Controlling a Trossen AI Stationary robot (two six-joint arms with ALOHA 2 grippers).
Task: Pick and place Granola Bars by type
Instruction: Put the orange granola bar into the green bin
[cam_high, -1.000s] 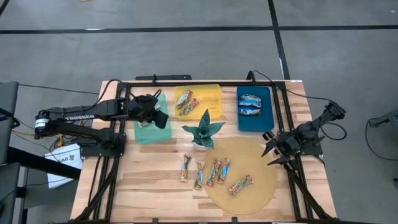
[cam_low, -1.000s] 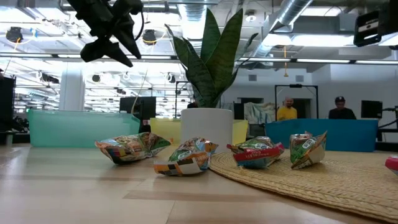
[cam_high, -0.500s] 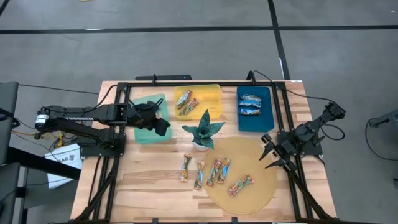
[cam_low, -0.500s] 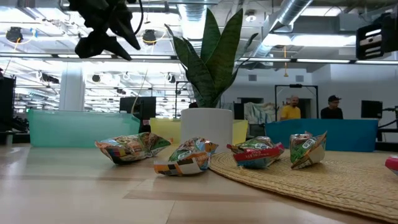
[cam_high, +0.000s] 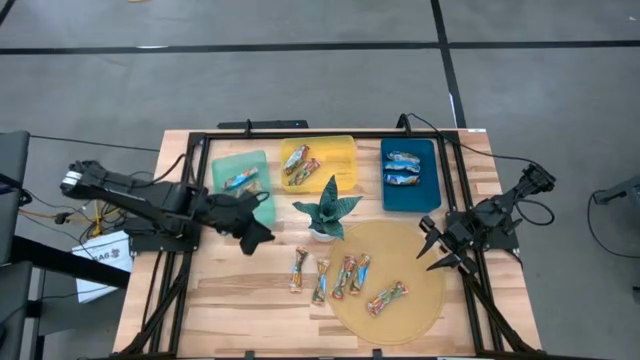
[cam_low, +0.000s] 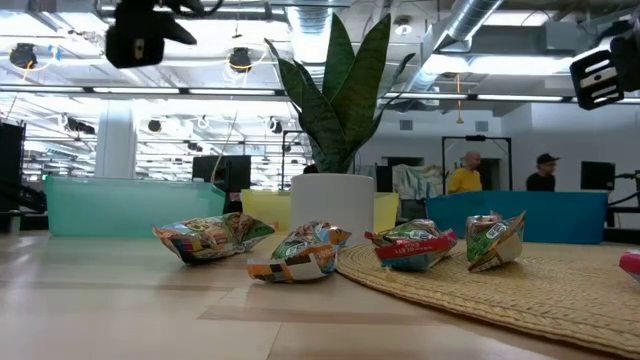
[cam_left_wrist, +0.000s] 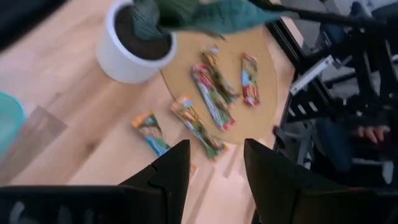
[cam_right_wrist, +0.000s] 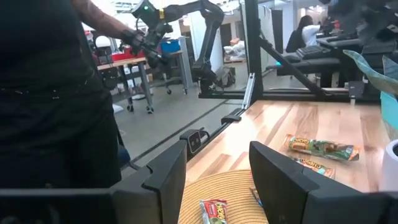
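On the left arm (cam_high: 130, 190), no lettering is legible.

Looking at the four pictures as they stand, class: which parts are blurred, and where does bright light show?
Left wrist view: the plant leaves are smeared, the bars soft. Low view: ceiling lamps glare behind the plant; the near tabletop is soft. High view: even light, faint shadows. Right wrist view: fairly sharp.

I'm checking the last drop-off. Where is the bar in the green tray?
In the high view, the bar lies in the green tray at the table's back left, beside the yellow tray, with the left gripper nearer the front.
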